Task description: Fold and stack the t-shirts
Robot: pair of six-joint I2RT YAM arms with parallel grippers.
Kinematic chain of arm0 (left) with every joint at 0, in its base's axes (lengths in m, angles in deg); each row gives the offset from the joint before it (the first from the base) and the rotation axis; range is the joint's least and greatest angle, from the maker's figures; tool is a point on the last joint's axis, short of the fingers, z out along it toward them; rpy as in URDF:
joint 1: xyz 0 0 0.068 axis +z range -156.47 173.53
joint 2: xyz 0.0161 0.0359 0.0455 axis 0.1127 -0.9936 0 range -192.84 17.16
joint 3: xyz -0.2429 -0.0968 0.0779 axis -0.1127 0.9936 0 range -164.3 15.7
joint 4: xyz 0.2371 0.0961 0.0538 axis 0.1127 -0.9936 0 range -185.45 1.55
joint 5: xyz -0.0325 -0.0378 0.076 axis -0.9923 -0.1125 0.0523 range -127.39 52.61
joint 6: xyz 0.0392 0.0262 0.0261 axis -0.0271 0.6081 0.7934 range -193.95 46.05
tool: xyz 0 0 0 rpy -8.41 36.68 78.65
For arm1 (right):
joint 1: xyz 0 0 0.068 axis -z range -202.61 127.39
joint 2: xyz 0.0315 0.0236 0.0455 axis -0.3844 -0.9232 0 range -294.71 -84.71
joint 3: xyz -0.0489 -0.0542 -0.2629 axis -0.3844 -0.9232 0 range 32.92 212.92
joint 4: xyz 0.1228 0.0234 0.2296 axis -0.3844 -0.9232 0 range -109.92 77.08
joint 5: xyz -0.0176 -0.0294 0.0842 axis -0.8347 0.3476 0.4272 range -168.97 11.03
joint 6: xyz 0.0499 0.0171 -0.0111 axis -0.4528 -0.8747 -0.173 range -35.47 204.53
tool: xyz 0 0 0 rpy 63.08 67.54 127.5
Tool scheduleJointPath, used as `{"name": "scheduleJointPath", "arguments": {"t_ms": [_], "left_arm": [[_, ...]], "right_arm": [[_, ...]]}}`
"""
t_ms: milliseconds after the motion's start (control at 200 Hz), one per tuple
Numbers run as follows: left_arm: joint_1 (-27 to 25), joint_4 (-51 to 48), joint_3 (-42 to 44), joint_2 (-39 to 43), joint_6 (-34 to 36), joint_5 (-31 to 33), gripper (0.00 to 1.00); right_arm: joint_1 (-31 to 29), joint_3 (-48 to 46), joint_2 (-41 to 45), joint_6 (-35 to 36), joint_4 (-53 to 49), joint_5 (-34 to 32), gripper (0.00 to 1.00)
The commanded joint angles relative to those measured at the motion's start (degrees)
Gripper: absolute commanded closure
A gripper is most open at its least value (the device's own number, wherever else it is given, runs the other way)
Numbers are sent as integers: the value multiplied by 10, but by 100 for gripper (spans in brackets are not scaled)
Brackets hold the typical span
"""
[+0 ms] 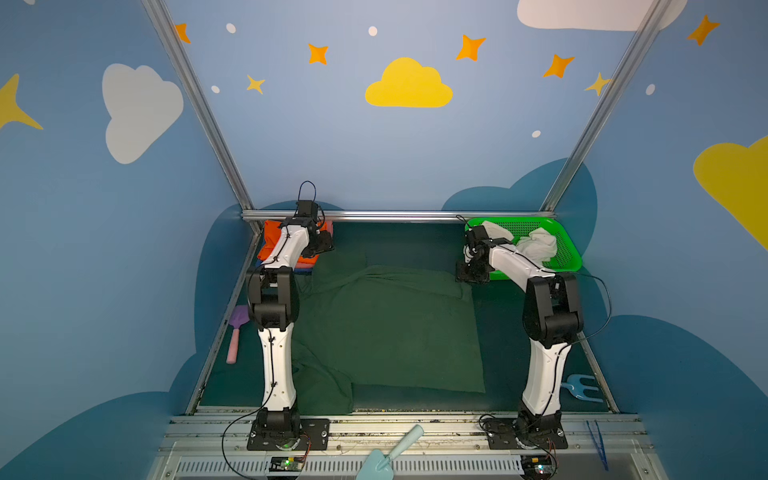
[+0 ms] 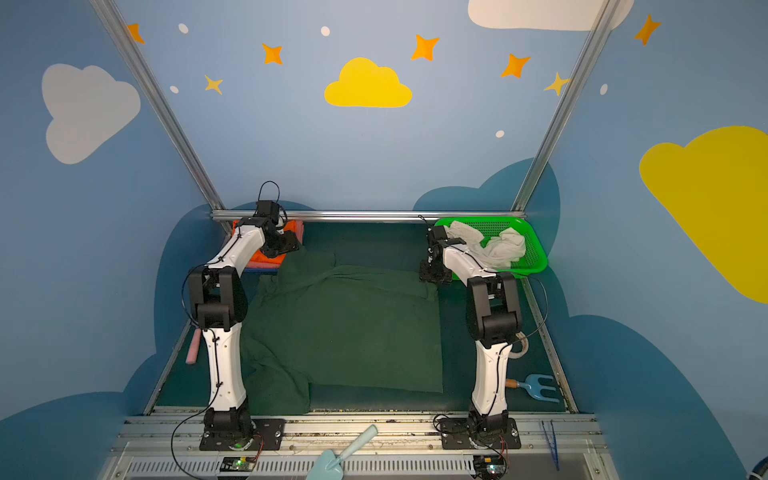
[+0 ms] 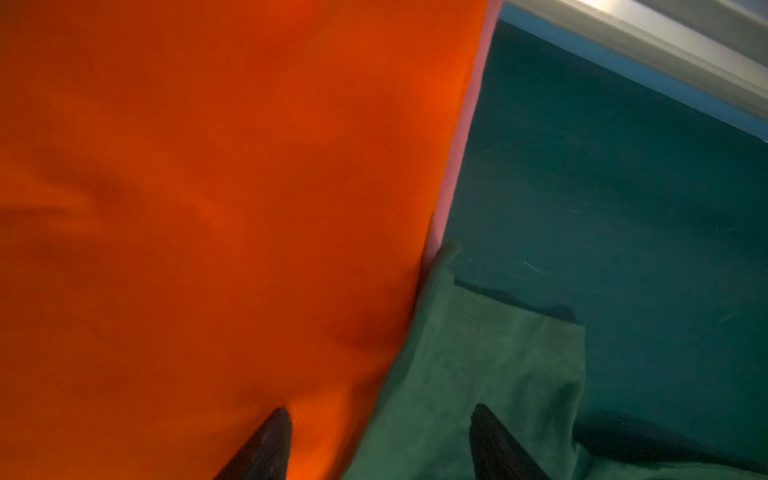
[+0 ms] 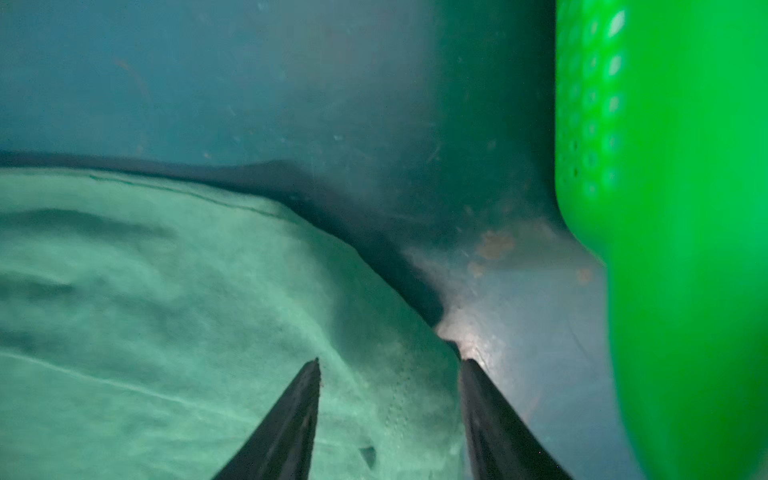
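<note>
Robot test booth dressed as a nursery: cloud-painted walls (image 1: 332,145), aluminium frame (image 1: 395,215).

**No writing to read in any view**

You have no text, label, brand or number to read here. The wall (image 1: 374,166) carries only a painted cloud (image 1: 408,85) and a star (image 1: 318,54) among others like them, none with lettering. The circuit board (image 1: 286,463) at the front edge is too small for you to make out any print. In the left wrist view, the dark green t-shirt (image 3: 478,374) shows no print to read.
</note>
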Motion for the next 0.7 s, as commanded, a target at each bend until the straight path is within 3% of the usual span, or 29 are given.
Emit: {"name": "scheduleJointPath", "arguments": {"t_ms": [0, 461, 546, 696], "left_arm": [[-7, -26, -47, -19, 10, -9, 34], [-28, -59, -171, -104, 16, 34, 72], [-29, -68, -184, -115, 22, 44, 71], [-30, -70, -185, -118, 35, 69, 51]], "right_arm": [[12, -5, -11, -22, 11, 34, 42], [28, -27, -16, -30, 21, 53, 42], [29, -29, -17, -30, 20, 52, 42], [29, -31, -13, -30, 19, 52, 42]]}}
